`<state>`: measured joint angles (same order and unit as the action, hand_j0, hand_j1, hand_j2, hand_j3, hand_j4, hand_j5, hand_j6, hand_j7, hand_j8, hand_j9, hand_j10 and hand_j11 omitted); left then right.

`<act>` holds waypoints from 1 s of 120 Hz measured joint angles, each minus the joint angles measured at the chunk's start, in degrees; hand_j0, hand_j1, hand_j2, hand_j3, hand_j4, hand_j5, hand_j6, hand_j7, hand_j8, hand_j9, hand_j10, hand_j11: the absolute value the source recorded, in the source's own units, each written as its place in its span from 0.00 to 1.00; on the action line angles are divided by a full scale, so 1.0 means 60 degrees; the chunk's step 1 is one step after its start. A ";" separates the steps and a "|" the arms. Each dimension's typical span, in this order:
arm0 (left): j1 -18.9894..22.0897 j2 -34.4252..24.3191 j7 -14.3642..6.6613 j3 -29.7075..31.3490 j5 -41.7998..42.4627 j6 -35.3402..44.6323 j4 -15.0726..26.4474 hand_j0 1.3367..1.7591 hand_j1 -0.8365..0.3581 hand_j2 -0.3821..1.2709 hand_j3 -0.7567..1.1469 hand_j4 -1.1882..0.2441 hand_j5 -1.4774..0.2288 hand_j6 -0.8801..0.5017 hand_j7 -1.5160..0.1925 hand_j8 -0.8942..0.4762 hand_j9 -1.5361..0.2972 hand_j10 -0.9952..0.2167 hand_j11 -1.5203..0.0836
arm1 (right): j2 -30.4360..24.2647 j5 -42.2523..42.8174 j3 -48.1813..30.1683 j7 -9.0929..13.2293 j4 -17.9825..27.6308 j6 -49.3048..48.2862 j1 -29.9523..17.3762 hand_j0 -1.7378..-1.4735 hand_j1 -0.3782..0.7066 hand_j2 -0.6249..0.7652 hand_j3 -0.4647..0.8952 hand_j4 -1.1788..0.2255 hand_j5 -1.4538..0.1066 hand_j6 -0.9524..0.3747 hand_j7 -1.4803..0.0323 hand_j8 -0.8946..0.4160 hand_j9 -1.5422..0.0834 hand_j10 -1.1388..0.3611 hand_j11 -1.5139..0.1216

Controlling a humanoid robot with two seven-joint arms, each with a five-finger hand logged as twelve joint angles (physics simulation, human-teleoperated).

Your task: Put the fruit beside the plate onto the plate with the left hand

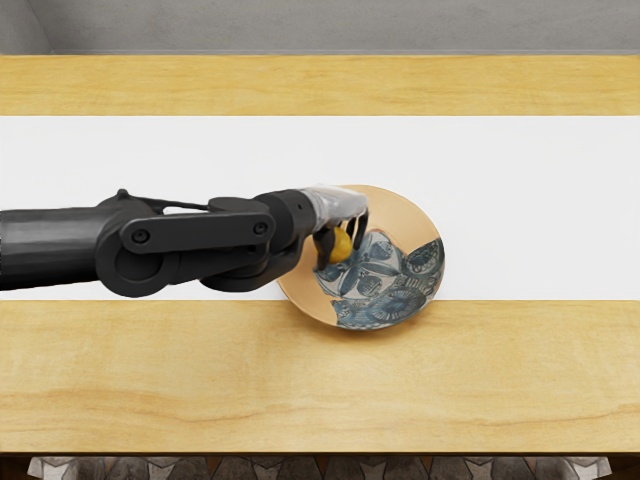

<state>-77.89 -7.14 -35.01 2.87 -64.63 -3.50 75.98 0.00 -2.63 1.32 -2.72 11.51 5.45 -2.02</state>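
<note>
Fruit: small, yellow-orange, gripped in the curled fingers of the left hand, above the left part of the plate. Cannot tell whether it touches the plate surface. Plate: orange-brown with a blue leaf pattern, lying across the near edge of the white strip on the wooden table. Left arm enters from the left edge, lying across the strip.
</note>
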 joint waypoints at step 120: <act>0.0128 -0.3583 0.0002 -0.2932 0.6724 -0.4028 0.0144 0.76 0.98 0.24 0.40 0.82 0.86 0.63 0.88 0.65 0.83 0.81 0.94 | 0.0000 0.0000 0.0002 0.0000 0.0000 0.0000 0.0000 0.30 0.05 0.45 0.34 0.82 0.91 0.70 0.96 0.66 0.93 0.74 0.91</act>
<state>-77.12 -28.65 -35.00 -14.72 -24.29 -27.67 76.84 0.00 -2.64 1.33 -2.72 11.51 5.45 -2.02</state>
